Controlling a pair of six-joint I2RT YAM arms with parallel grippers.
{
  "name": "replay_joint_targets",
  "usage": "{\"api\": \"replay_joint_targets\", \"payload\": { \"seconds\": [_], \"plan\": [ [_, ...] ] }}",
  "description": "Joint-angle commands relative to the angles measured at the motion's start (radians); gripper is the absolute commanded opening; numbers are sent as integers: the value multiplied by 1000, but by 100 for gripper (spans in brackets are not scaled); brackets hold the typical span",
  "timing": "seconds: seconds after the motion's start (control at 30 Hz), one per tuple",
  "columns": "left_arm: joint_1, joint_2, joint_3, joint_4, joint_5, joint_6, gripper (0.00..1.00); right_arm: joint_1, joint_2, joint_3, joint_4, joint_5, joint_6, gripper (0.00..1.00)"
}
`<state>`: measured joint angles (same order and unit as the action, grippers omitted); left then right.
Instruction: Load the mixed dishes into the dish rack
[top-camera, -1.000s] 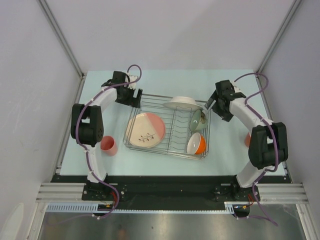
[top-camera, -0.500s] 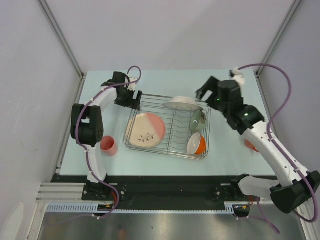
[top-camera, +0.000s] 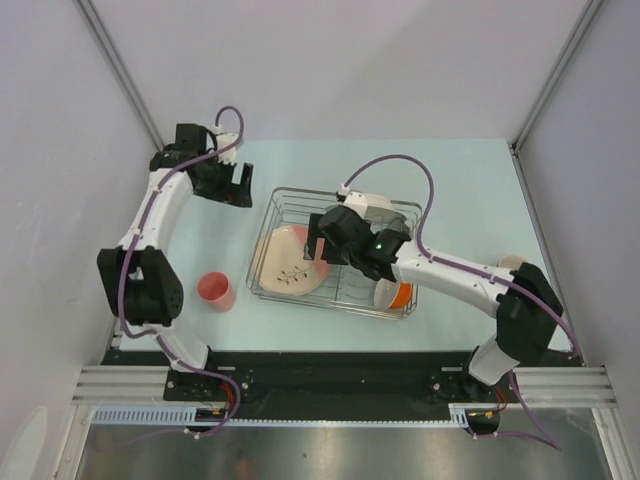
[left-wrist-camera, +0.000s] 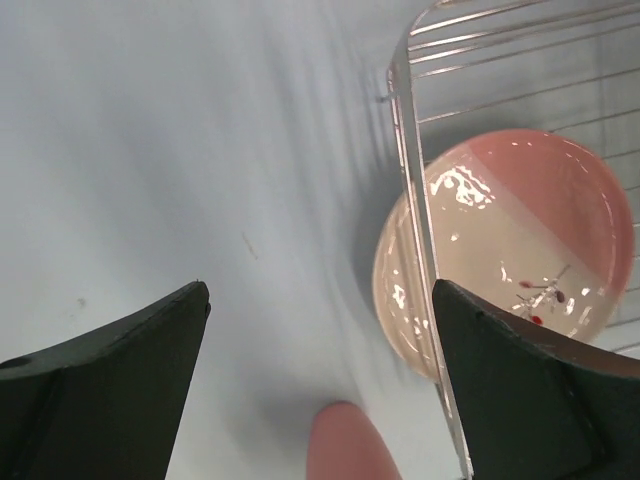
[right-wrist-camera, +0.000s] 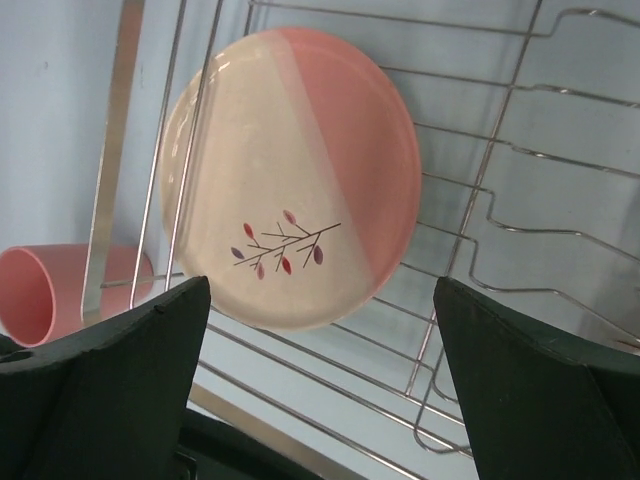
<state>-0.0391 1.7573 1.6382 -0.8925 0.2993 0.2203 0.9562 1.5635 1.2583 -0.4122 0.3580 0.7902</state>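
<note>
With the plate (top-camera: 288, 262) and orange bowl (top-camera: 399, 296) in the dish rack (top-camera: 340, 296), the cup (top-camera: 215, 290) stood unloaded on the table (top-camera: 200, 235), while the left gripper (left-wrist-camera: 320, 292) and right gripper (right-wrist-camera: 322, 287) were wide open and empty.

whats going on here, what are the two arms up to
Two arms are loading a dish rack. The right gripper hovers open and empty over the pink-and-white plate lying in the rack's left part. The left gripper, also open and empty, hangs above the table off the rack's far left corner. The orange bowl is in the rack; the coral cup sits outside on the table, not yet loaded.
</note>
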Motion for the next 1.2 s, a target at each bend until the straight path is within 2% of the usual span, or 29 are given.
{"api": "replay_joint_targets", "payload": {
  "seconds": [0.0,0.13,0.23,0.37,0.93,1.17],
  "plan": [
    [34,-91,-135,21,-99,127,100,4,81,3,98,-39,58,100],
    [36,-117,-403,164,-264,238,100,3,153,3,133,-65,92,100],
    [36,-105,-513,234,-296,280,100,4,205,1,161,-88,115,100],
    [35,-75,-572,286,-281,292,100,6,236,3,148,-84,139,100],
    [-5,-22,-552,294,-200,225,100,29,237,3,55,36,181,100],
    [-12,34,-522,283,-129,169,100,26,291,1,99,-10,201,100]
  ]
}}
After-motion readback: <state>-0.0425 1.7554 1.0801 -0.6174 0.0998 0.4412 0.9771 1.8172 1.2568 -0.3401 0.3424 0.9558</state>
